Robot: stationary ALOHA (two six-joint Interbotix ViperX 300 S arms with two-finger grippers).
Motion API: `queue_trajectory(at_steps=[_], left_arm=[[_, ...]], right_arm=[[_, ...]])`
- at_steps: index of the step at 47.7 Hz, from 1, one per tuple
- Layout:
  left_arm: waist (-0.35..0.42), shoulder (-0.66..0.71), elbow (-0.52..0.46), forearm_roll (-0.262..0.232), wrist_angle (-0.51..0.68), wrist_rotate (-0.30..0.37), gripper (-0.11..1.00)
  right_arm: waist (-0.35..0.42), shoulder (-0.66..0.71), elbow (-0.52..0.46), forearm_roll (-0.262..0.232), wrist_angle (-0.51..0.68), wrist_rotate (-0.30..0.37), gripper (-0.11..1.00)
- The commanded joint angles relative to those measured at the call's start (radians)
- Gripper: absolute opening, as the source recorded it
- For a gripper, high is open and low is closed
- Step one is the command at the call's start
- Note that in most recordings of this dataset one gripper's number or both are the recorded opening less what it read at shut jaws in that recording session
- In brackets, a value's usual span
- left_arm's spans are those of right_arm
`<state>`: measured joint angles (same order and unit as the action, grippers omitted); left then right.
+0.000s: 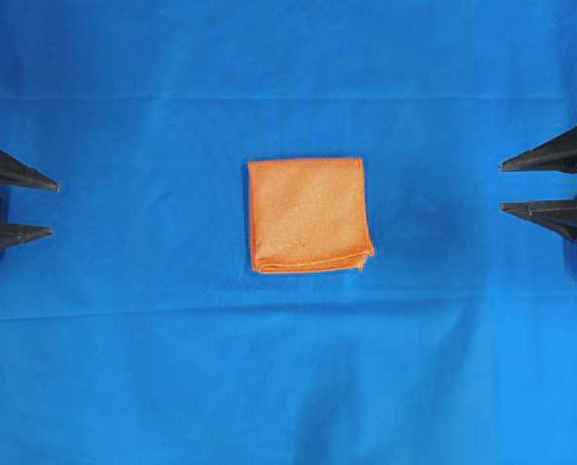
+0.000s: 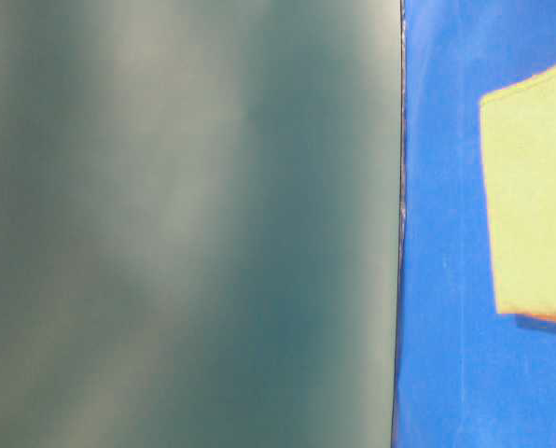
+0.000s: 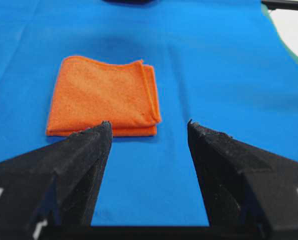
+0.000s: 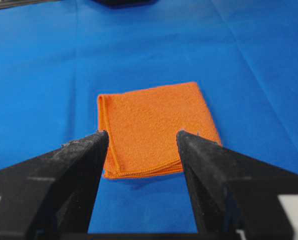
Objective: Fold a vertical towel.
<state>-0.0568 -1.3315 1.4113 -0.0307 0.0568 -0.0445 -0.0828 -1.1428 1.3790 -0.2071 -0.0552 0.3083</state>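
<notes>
The orange towel (image 1: 309, 215) lies folded into a small square in several layers on the middle of the blue sheet (image 1: 153, 339). Its stacked hem edges show along the near side in the overhead view. My left gripper (image 1: 54, 207) is open at the far left edge, well away from the towel. At the far right edge my right gripper (image 1: 502, 186) is open too, equally far off. The left wrist view has the towel (image 3: 103, 96) ahead of the open gripper (image 3: 148, 125); the right wrist view has the towel (image 4: 155, 127) beyond the open gripper (image 4: 141, 133). Nothing is between either pair of fingers.
The blue sheet covers the whole table with faint crease lines (image 1: 288, 308). The table-level view is mostly filled by a blurred grey-green surface (image 2: 185, 224), with the sheet (image 2: 441, 280) and a pale, washed-out patch of the towel (image 2: 535, 205) at the right.
</notes>
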Motion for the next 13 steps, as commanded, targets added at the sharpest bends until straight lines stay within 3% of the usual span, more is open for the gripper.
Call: queue_trajectory(at_steps=[1,13], left_arm=[[0.003,0.006,-0.009,0.002,-0.005,-0.002,0.58],[0.003,0.006,-0.009,0.002,-0.005,-0.002,0.58]], right_arm=[[-0.003,0.011,-0.014,-0.002,-0.003,0.002,0.61],[-0.003,0.012,-0.014,-0.002,-0.003,0.002,0.61]])
